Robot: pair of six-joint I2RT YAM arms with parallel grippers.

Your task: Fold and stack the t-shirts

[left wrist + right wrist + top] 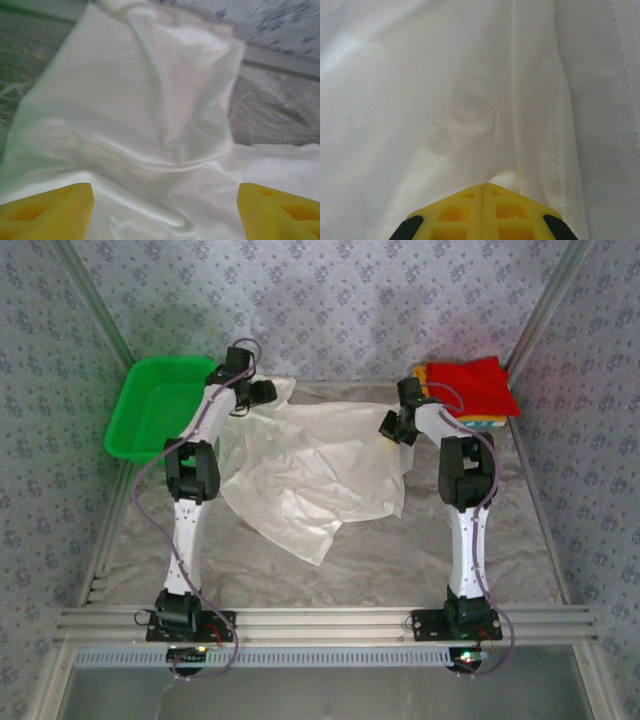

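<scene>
The spread t-shirt (pixel 310 475) lies across the middle of the table (pixel 420 560). The basket (pixel 128 420) sits at the far left, just beside the t-shirt's left edge. The stack of folded t-shirts (pixel 478 388) rests in the far right corner. The left claw (pixel 264 392) is over the t-shirt's far left part. The right claw (pixel 389 426) is at its far right edge, near the stack.
</scene>
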